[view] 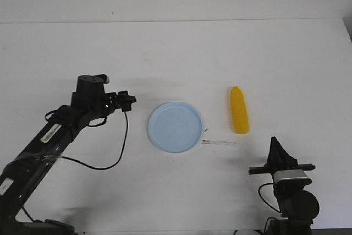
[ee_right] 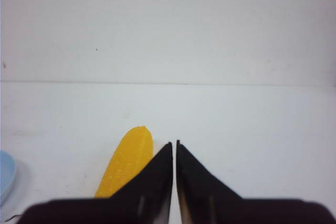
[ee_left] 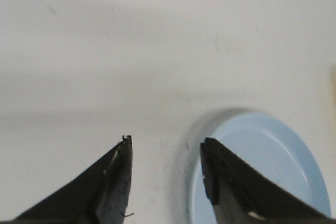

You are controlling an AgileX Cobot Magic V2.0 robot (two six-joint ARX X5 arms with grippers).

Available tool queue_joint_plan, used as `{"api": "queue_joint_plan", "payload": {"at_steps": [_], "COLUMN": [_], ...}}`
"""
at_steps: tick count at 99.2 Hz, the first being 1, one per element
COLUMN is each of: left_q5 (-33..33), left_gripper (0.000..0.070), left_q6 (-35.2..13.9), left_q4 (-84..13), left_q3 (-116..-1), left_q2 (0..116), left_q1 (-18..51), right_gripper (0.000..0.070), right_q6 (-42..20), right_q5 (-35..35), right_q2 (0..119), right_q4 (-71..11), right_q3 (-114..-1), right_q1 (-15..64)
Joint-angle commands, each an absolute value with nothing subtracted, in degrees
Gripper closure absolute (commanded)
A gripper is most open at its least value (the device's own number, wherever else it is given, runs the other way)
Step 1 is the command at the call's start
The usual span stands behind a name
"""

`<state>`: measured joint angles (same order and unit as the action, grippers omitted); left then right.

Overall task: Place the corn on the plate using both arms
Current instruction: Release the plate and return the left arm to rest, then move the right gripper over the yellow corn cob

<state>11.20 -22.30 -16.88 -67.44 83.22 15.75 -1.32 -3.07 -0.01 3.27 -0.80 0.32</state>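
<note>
The pale-blue plate (view: 176, 126) lies in the middle of the white table. The yellow-orange corn (view: 238, 109) lies flat to its right, tapered end pointing away from me, apart from the plate. My left gripper (view: 127, 102) is open and empty, hovering just left of the plate; in the left wrist view (ee_left: 167, 141) one finger overlaps the plate's rim (ee_left: 273, 150). My right gripper (view: 274, 141) is shut and empty near the front edge, nearer to me than the corn and to its right. In the right wrist view, the gripper (ee_right: 174, 142) points past the corn (ee_right: 127, 160).
A thin grey strip (view: 219, 143) lies on the table between the plate and the corn's near end. The table's back edge (view: 176, 20) meets a white wall. A black cable (view: 118, 147) loops from the left arm over the table.
</note>
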Motion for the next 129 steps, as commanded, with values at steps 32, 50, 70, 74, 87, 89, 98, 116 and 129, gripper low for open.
{"api": "queue_joint_plan", "payload": {"at_steps": [32,50,70,74,87,89,98,116,129], "left_q5": [2.94,2.96,2.96,2.96,2.81,2.72,2.70,-2.92,-5.02], "left_gripper": [0.0699,0.0699,0.0699,0.0699,0.0699,0.0699,0.0698,0.0699,0.0698], "left_q6": [-1.45,5.89,4.91,4.91,4.91,4.91,4.89,1.80,-1.13], "left_q4": [12.53,15.84,10.11,8.10,0.64,-0.21,-3.07,-4.73,-4.69], "left_q3": [-44.64,-34.37,-26.92,-26.20,-25.71,-25.74,-25.74,-25.74,-25.74], "left_q2": [61.95,48.29,31.27,27.99,19.00,17.93,13.96,9.41,8.19], "left_q1": [7.31,4.38,3.01,3.01,3.01,3.01,3.01,3.01,3.01], "right_gripper": [0.0693,0.0693,0.0693,0.0693,0.0693,0.0693,0.0693,0.0693,0.0693], "right_q6": [-1.45,-1.45,-1.45,-1.45,-1.45,-1.45,-1.45,-1.45,-1.45], "right_q5": [-3.03,-3.03,-3.03,-3.03,-3.03,-3.03,-3.03,-3.03,-3.03], "right_q2": [0.08,0.08,0.08,0.08,0.08,0.08,0.08,0.08,0.08], "right_q4": [3.88,3.88,3.90,3.88,3.88,3.88,3.88,3.88,3.88], "right_q3": [-0.73,-0.73,-0.73,-0.73,-0.73,-0.73,-0.73,-0.73,-0.73], "right_q1": [0.36,0.36,0.36,0.36,0.36,0.36,0.36,0.36,0.36]}}
